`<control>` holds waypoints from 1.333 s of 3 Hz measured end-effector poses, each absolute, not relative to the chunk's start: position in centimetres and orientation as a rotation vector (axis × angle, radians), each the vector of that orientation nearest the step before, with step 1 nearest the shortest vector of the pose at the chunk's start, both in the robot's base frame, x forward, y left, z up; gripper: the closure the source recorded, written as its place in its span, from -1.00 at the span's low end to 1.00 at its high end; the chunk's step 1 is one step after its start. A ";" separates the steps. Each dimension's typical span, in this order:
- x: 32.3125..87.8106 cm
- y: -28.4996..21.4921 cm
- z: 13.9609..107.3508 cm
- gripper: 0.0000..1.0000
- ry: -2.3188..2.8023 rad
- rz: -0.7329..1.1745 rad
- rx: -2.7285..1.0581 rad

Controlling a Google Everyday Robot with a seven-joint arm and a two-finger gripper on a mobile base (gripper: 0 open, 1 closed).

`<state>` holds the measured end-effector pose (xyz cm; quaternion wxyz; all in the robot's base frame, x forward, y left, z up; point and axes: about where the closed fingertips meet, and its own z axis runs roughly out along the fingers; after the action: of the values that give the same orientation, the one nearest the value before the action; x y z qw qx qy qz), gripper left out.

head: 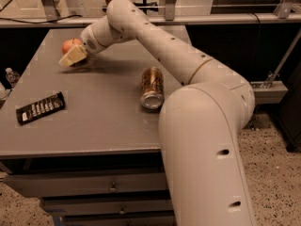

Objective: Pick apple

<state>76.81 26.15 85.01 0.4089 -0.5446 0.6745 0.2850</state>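
The apple (pixel 69 44) is small, round and red-orange. It sits at the far left of the grey table (pixel 99 121). My gripper (pixel 72 56) is low over the table, right at the near side of the apple, and covers its lower part. My white arm reaches to it from the right front, across the table. The copper-coloured drink can (pixel 152 87) lies on its side in the middle of the table, well right of the gripper.
A black flat wrapped bar (pixel 40 108) lies near the table's left front edge. Drawers (pixel 113 187) sit under the tabletop. A rail and metal frame legs (pixel 165 4) run behind the table. A clear bottle (pixel 11 76) stands off the table's left side.
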 end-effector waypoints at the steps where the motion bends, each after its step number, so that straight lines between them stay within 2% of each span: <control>1: 77.1 26.7 85.5 -0.16 1.680 0.722 -1.362; 3: 75.4 26.6 89.2 0.77 1.636 0.773 -1.328; 4: 72.9 26.0 92.4 1.00 1.585 0.830 -1.315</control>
<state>72.87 26.04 92.39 0.4443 -0.5305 0.6395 0.3350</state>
